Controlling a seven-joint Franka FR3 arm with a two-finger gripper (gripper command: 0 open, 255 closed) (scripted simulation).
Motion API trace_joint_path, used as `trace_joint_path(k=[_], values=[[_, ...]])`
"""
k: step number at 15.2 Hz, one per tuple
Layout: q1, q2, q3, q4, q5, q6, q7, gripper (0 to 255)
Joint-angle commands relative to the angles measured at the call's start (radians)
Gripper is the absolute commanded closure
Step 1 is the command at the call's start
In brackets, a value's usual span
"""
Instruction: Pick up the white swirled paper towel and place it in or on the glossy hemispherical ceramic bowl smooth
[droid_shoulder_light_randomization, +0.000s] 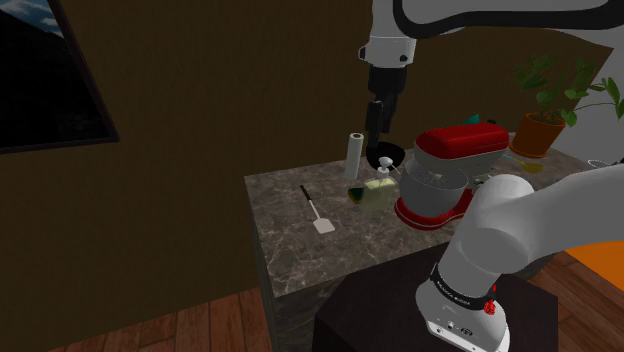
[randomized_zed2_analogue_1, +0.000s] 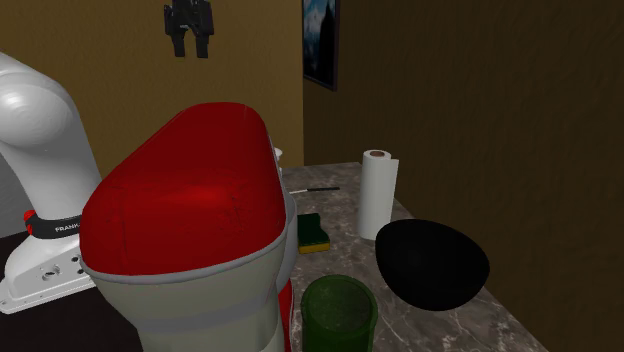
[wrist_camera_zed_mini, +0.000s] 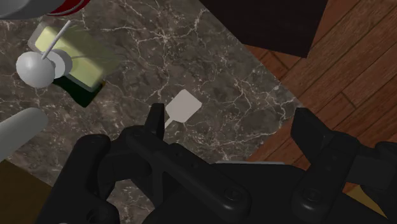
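Observation:
The paper towel (droid_shoulder_light_randomization: 353, 155) is a white upright roll (randomized_zed2_analogue_1: 378, 193) at the back of the marble counter. Right beside it sits a black hemispherical bowl (droid_shoulder_light_randomization: 389, 156), tilted on its round bottom (randomized_zed2_analogue_1: 432, 265). My black gripper (droid_shoulder_light_randomization: 375, 128) hangs high above the counter, well away from the bowl and roll, touching neither. Its fingers stand apart with nothing between them (randomized_zed2_analogue_1: 190, 38). In the wrist view the gripper (wrist_camera_zed_mini: 234, 127) looks down on bare marble and a white spatula (wrist_camera_zed_mini: 183, 106).
A red stand mixer (droid_shoulder_light_randomization: 445, 170) with a grey bowl fills the counter's right side (randomized_zed2_analogue_1: 190, 215). A green-yellow sponge (randomized_zed2_analogue_1: 312, 232), a green cup (randomized_zed2_analogue_1: 340, 315) and the spatula (droid_shoulder_light_randomization: 316, 210) lie nearby. A potted plant (droid_shoulder_light_randomization: 548, 105) stands behind. Wooden floor lies beyond the counter's front edge.

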Motion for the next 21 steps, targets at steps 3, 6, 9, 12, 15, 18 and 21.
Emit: trace_joint_path(k=[3, 6, 9, 12, 15, 18, 21], values=[[-0.010, 0.028, -0.039, -0.011, -0.033, 0.044, -0.055, 0], [-0.023, 0.082, -0.098, -0.018, -0.078, 0.114, -0.135, 0], [-0.033, 0.149, -0.157, -0.011, -0.116, 0.185, -0.214, 0], [-0.041, 0.227, -0.213, 0.008, -0.144, 0.255, -0.291, 0], [-0.045, 0.316, -0.269, 0.041, -0.161, 0.324, -0.370, 0], [-0.044, 0.413, -0.322, 0.086, -0.163, 0.388, -0.450, 0], [-0.042, 0.518, -0.371, 0.144, -0.149, 0.446, -0.534, 0]])
